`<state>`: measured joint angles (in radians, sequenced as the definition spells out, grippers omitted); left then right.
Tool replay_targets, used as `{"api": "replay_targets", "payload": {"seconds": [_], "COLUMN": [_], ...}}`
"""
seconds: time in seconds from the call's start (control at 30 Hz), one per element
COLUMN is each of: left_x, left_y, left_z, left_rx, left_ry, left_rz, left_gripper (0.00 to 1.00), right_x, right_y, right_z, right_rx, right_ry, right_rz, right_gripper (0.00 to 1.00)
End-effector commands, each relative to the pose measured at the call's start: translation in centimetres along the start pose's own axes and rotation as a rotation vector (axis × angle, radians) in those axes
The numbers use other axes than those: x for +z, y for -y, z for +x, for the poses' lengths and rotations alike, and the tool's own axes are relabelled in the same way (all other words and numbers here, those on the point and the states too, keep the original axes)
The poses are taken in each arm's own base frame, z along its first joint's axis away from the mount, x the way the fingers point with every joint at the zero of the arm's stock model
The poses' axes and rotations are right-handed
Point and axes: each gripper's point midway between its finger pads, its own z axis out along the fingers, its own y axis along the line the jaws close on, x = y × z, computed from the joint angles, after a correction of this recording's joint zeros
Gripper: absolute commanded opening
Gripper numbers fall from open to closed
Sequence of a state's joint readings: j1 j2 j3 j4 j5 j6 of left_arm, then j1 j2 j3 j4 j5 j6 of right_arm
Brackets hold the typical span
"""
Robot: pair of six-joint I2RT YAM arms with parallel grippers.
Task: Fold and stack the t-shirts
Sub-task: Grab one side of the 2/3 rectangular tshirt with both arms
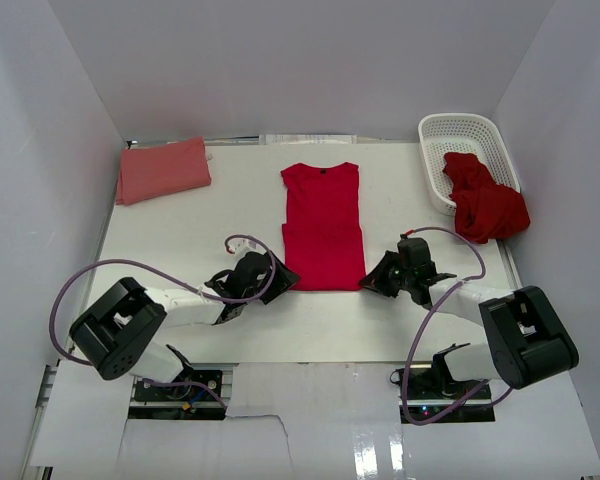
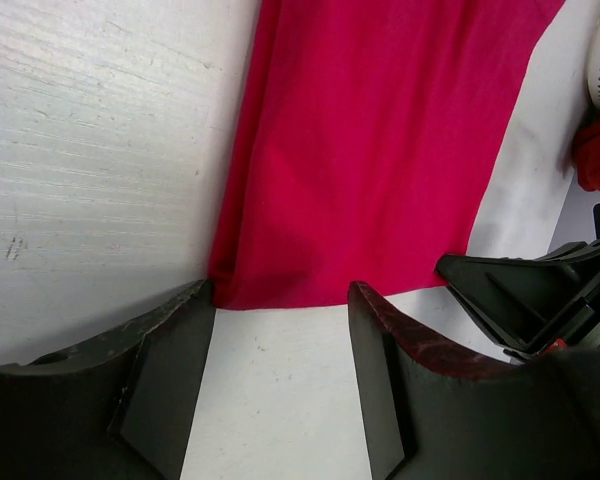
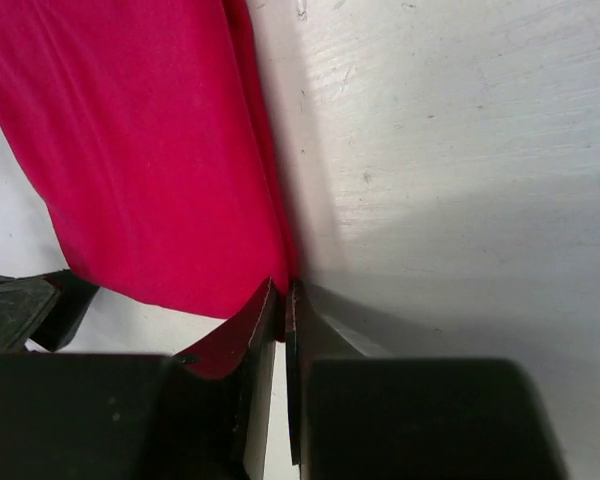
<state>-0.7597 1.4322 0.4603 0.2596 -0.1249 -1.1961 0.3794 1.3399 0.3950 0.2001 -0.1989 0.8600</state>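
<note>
On the white table (image 1: 180, 230), boxed by plain white walls (image 1: 310, 60), we see a matte top that is faintly scuffed and streaked up close. At its middle lies the red shirt (image 1: 323, 225), a smooth, fine-knit cloth with its sleeves tucked in, so that it makes one long rectangle with the collar at the far end. At the far left corner lies the pink shirt (image 1: 163, 170), folded into a flat oblong. At the far right stands the basket (image 1: 460, 128), white plastic lattice with rounded corners, and a crumpled shirt (image 1: 488, 200) spills over its near rim.

We find the left gripper (image 2: 280, 300) at the red shirt's near left corner, its jaws apart and the hem just ahead of them. The right gripper (image 3: 283, 290) is at the near right corner, its dark jaws pressed together on the cloth's edge.
</note>
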Motion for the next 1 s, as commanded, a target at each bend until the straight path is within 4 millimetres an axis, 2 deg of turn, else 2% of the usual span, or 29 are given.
{"api": "replay_targets", "payload": {"seconds": [0.0, 0.2, 0.27, 0.37, 0.4, 0.47, 0.5, 0.63, 0.73, 0.8, 0.97], "left_x": [0.2, 0.5, 0.5, 0.6, 0.7, 0.9, 1.1, 1.2, 0.6, 0.0, -2.9], "left_y": [-5.1, -5.7, -6.2, -6.8, -7.0, -7.1, -7.1, -6.4, -6.5, -6.8, -7.3], "left_z": [0.8, 1.1, 1.4, 1.8, 2.0, 2.0, 2.1, 2.1, 2.5, 3.1, 6.8], "left_rx": [0.018, 0.017, 0.010, -0.003, -0.004, -0.002, -0.001, 0.025, 0.061, 0.073, 0.131], "left_ry": [-0.015, -0.028, -0.035, -0.048, -0.054, -0.058, -0.065, -0.080, -0.111, -0.140, -0.241], "left_rz": [-0.174, -0.194, -0.210, -0.226, -0.234, -0.241, -0.243, -0.220, -0.207, -0.208, -0.201], "left_gripper": [0.67, 0.61, 0.54, 0.49, 0.35, 0.17, 0.00, 0.00, 0.00, 0.00, 0.00], "right_x": [0.3, 0.3, 0.2, 0.0, -0.1, -0.2, -0.3, -0.6, -1.2, -1.8, -3.2], "right_y": [1.3, 1.5, 1.3, 1.2, 1.0, 1.1, 0.9, 1.0, 1.5, 2.1, 3.4], "right_z": [0.1, 0.2, 0.0, -0.2, -0.3, -0.3, -0.3, 0.0, 1.0, 2.5, 6.5], "right_rx": [-0.003, -0.013, -0.018, -0.022, -0.025, -0.027, -0.031, -0.068, -0.085, -0.089, -0.082], "right_ry": [0.017, 0.016, 0.021, 0.031, 0.038, 0.040, 0.041, 0.026, -0.013, -0.062, -0.162], "right_rz": [0.043, 0.047, 0.041, 0.038, 0.033, 0.034, 0.030, 0.024, 0.044, 0.038, 0.021], "right_gripper": [0.08, 0.08, 0.08, 0.08, 0.08, 0.08, 0.08, 0.08, 0.08, 0.08, 0.08]}}
